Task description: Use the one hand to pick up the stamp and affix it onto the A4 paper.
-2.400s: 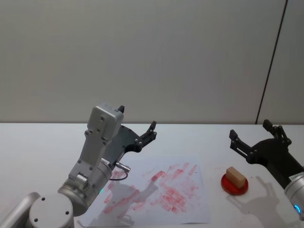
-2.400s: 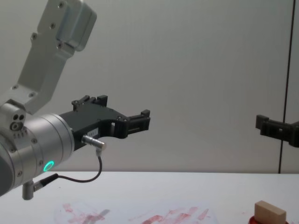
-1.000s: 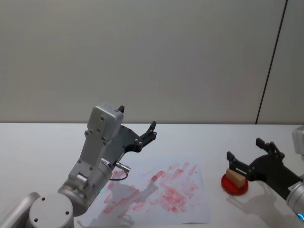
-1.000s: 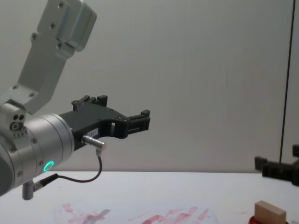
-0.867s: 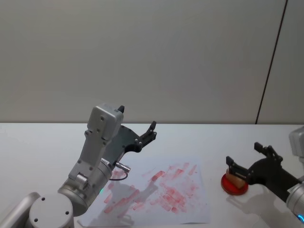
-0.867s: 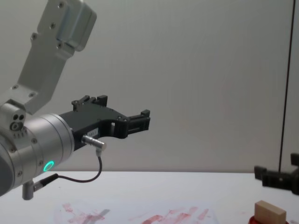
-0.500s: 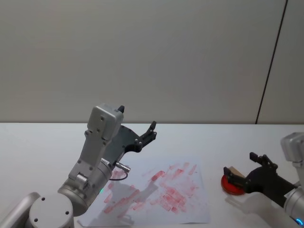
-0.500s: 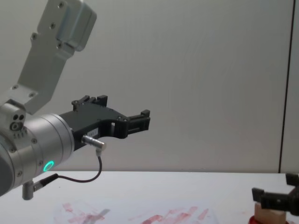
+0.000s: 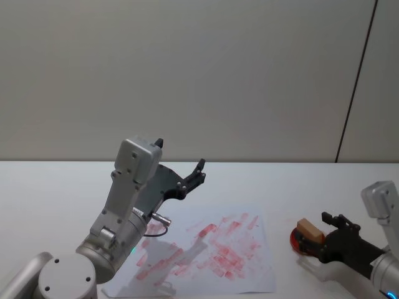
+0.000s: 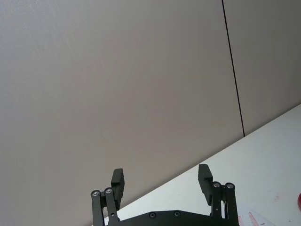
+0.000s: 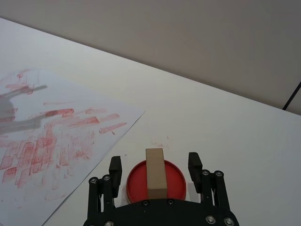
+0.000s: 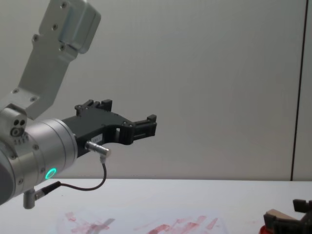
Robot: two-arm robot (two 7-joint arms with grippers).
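The stamp (image 9: 308, 228) is a pale wooden block standing on a flat red round disc (image 9: 298, 242), right of the A4 paper (image 9: 206, 255). My right gripper (image 9: 317, 235) is open and low over the disc. In the right wrist view the stamp (image 11: 155, 172) stands between the gripper's (image 11: 155, 163) two fingers (image 11: 115, 165), with a gap on each side. The chest view shows the right gripper (image 12: 286, 217) level with the stamp (image 12: 275, 213) at the bottom right. My left gripper (image 9: 198, 171) is raised above the paper's far left corner, open and holding nothing.
The white table (image 9: 56, 193) carries the ink-smeared paper (image 11: 47, 141) in the middle and the red disc (image 11: 136, 181) just off its right edge. A plain grey wall stands behind. The left gripper (image 10: 161, 175) points at that wall.
My right gripper has come down until its open fingers straddle the stamp on the red disc. The left arm has not moved.
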